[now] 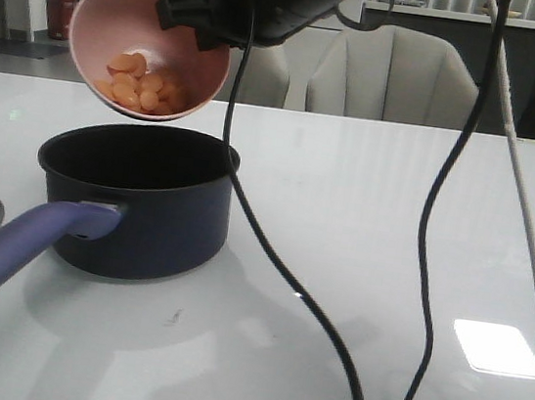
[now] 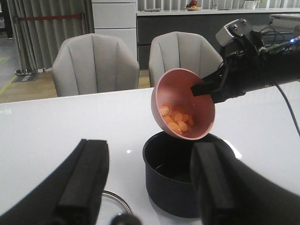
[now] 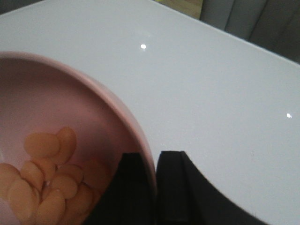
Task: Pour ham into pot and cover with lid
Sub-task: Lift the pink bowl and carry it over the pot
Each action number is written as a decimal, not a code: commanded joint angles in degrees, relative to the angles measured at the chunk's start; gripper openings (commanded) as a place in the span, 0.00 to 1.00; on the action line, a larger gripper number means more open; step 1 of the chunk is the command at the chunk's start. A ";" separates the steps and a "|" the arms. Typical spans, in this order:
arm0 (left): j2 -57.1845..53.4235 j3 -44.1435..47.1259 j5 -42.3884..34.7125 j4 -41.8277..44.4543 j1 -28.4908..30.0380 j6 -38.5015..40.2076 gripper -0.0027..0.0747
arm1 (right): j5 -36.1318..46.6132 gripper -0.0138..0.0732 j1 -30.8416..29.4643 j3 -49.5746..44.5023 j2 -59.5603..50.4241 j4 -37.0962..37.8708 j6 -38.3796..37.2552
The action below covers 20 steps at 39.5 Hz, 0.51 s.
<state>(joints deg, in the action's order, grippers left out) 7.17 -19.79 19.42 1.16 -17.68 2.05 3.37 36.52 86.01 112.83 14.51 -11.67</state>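
Bright overhead light is mirrored as glare patches on the glossy white tabletop (image 1: 392,226); soft shadows are cast, and the right wrist view is blurred.

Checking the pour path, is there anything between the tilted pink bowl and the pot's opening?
Nothing: in the front view only open air separates the pink bowl from the pot below. The ham sits inside the bowl.

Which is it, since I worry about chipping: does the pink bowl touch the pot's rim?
Apart. The front view shows white table between the tilted pink bowl and the rim of the pot.
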 commanded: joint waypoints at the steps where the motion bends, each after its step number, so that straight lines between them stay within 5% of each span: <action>1: 0.70 -1.53 -4.28 0.08 -0.44 0.11 0.58 | 11.90 0.32 -0.15 0.09 -3.63 0.98 2.73; 9: 0.70 -1.53 -4.28 0.08 -0.44 0.11 0.58 | 21.74 0.32 -0.15 -2.32 -3.63 -1.05 11.67; 20: 0.70 -1.53 -4.28 0.08 -0.44 0.11 0.58 | 44.47 0.32 -0.15 -8.33 -3.25 -12.76 29.01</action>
<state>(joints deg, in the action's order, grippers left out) 7.17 -19.79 19.42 1.16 -17.68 2.05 35.40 36.52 77.68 112.83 6.15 12.52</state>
